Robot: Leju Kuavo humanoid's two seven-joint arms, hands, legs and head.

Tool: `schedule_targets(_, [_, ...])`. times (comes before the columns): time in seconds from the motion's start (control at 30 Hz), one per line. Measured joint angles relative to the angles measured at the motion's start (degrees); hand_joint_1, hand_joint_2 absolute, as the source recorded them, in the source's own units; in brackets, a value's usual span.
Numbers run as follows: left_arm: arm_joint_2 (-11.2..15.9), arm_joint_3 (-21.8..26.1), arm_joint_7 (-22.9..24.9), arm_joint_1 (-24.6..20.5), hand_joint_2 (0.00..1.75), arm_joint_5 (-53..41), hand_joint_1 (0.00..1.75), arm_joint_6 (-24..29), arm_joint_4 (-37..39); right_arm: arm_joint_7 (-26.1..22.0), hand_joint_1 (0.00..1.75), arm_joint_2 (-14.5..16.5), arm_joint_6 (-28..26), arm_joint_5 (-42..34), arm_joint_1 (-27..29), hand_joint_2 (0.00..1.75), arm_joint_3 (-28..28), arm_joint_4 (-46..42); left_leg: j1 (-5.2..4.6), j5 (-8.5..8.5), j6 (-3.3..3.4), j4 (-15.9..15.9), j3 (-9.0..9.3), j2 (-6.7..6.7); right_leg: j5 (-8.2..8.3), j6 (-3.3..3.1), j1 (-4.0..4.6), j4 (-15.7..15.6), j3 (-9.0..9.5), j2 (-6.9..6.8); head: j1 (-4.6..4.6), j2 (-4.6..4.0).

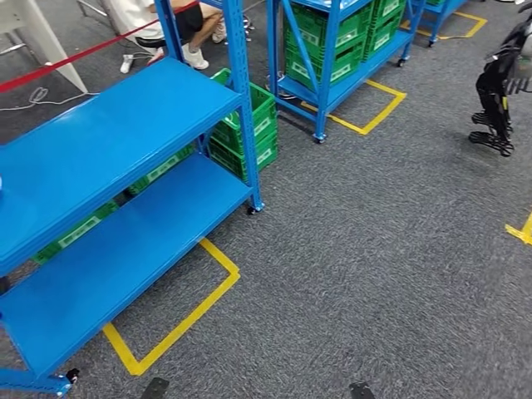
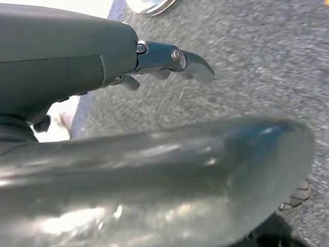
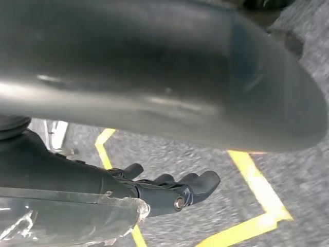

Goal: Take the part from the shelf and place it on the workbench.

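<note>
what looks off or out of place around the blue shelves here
Nothing looks spilled or damaged. One oddity: the near blue metal shelf rack has a bare lower deck, and its green plastic crates sit on the grey carpet floor behind it.

Three blue shelves (image 1: 119, 166), several green crates (image 1: 251, 133)
</note>
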Motion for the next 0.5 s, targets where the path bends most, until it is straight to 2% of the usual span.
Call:
schedule_targets(0.03, [0.03, 0.00, 0.00, -0.11, 0.00, 0.00, 0.00, -0.01, 0.00, -0.01, 0.00, 0.03, 0.03, 0.00, 0.06, 0.00, 0.01, 0.00, -0.12, -1.73, -0.14, 2.90, -1.35, 1.90, 0.01, -0.29, 0.10, -0.08, 0.03, -0.94, -0.22, 0.00])
schedule_targets(0.07, [0.03, 0.00, 0.00, -0.26, 0.00, 0.00, 0.00, -0.01, 0.00, -0.01, 0.00, 0.06, 0.05, 0.00, 0.17, 0.00, 0.01, 0.00, -0.18, -3.70, -0.26, 6.72, -3.19, 3.21, -0.04, -0.50, 0.23, -0.10, 0.03, -1.92, -0.43, 0.00])
schedule_targets(0.1, [0.03, 0.00, 0.00, -0.35, 0.00, 0.00, 0.00, -0.02, 0.00, 0.00, 0.00, 0.07, 0.04, -0.01, 0.29, 0.00, 0.00, 0.00, -0.17, -5.29, -0.34, 10.47, -4.97, 3.82, -0.10, -0.62, 0.36, -0.10, 0.02, -2.93, -0.46, 0.00])
schedule_targets(0.13, [0.02, 0.01, 0.00, -0.33, 0.00, 0.00, 0.00, -0.03, 0.00, 0.02, 0.00, 0.07, 0.03, -0.01, 0.35, 0.00, -0.01, 0.00, -0.15, -6.03, -0.37, 13.07, -6.15, 4.09, -0.16, -0.70, 0.45, -0.10, 0.03, -3.92, -0.45, 0.00])
schedule_targets(0.17, [0.01, 0.01, 0.01, -0.23, 0.00, 0.00, 0.00, -0.04, 0.00, 0.02, 0.00, 0.07, 0.02, -0.01, 0.32, 0.00, -0.01, 0.00, -0.15, -5.70, -0.35, 13.76, -6.36, 4.23, -0.22, -0.74, 0.50, -0.10, 0.06, -4.80, -0.46, 0.00])
schedule_targets(0.2, [0.01, 0.02, 0.03, -0.12, 0.00, 0.01, 0.00, -0.06, 0.00, 0.02, 0.00, 0.08, 0.01, -0.01, 0.24, 0.00, -0.01, 0.00, -0.17, -4.35, -0.28, 12.16, -5.39, 4.42, -0.27, -0.73, 0.53, -0.10, 0.14, -5.59, -0.47, 0.00])
schedule_targets(0.23, [0.02, 0.02, 0.06, -0.06, 0.00, 0.01, 0.00, -0.08, 0.00, 0.02, 0.00, 0.09, 0.00, -0.01, 0.15, 0.00, -0.01, 0.00, -0.22, -2.44, -0.12, 8.84, -3.51, 5.03, -0.35, -0.66, 0.54, -0.10, 0.27, -6.33, -0.48, 0.00])
schedule_targets(0.27, [0.04, 0.02, 0.09, -0.08, 0.00, 0.01, 0.00, -0.09, 0.00, 0.01, 0.00, 0.10, -0.01, -0.02, 0.07, 0.00, -0.01, 0.00, -0.38, -0.78, 0.09, 4.88, -1.27, 6.71, -0.47, -0.51, 0.64, -0.09, 0.42, -6.97, -0.49, 0.00])
schedule_targets(0.3, [0.06, 0.02, 0.13, -0.22, 0.00, 0.02, 0.00, -0.11, 0.00, -0.01, 0.00, 0.11, -0.01, -0.04, 0.05, 0.00, -0.01, 0.00, -0.64, 0.23, 0.39, 1.33, 0.63, 8.36, -0.65, -0.29, 0.83, -0.01, 0.54, -7.58, -0.57, 0.00])
schedule_targets(0.33, [0.07, 0.02, 0.14, -0.38, 0.00, 0.01, 0.00, -0.13, 0.00, -0.03, 0.00, 0.11, -0.02, -0.07, 0.04, 0.00, -0.01, 0.00, -0.85, 0.65, 0.70, -0.97, 1.78, 9.70, -0.81, -0.04, 1.06, 0.00, 0.68, -8.21, -0.55, 0.00])
schedule_targets(0.37, [0.09, 0.02, 0.15, -0.50, 0.00, 0.01, 0.00, -0.15, 0.00, -0.07, 0.00, 0.11, -0.03, -0.10, 0.03, 0.00, -0.01, 0.00, -1.06, 0.58, 1.00, -2.06, 2.21, 10.39, -0.95, 0.20, 1.28, -0.04, 0.83, -8.90, -0.53, 0.00])
schedule_targets(0.43, [0.14, 0.03, 0.15, -0.48, 0.00, 0.01, 0.00, -0.12, 0.00, -0.23, 0.00, 0.11, -0.06, -0.15, -0.12, 0.00, -0.01, -0.01, -0.99, 0.64, 1.62, -2.48, 2.14, 9.04, -1.19, 0.76, 1.36, -0.26, 1.17, -10.00, -0.44, 0.00])
schedule_targets(0.47, [0.17, 0.03, 0.14, -0.39, 0.00, 0.01, 0.00, -0.07, 0.00, -0.38, 0.00, 0.11, -0.07, -0.17, -0.25, 0.00, -0.01, -0.01, -0.82, 0.76, 1.92, -2.62, 2.20, 8.33, -1.62, 1.11, 1.25, 0.12, 1.15, -9.21, -0.36, 0.00])
schedule_targets(0.5, [0.19, 0.03, 0.14, -0.37, 0.00, 0.02, 0.00, -0.02, 0.00, -0.51, 0.00, 0.11, -0.07, -0.20, -0.35, 0.00, -0.01, -0.02, -0.62, 0.91, 2.24, -2.76, 2.27, 7.62, -2.54, 1.44, 1.14, 1.44, 0.66, -7.76, -0.22, 0.00])
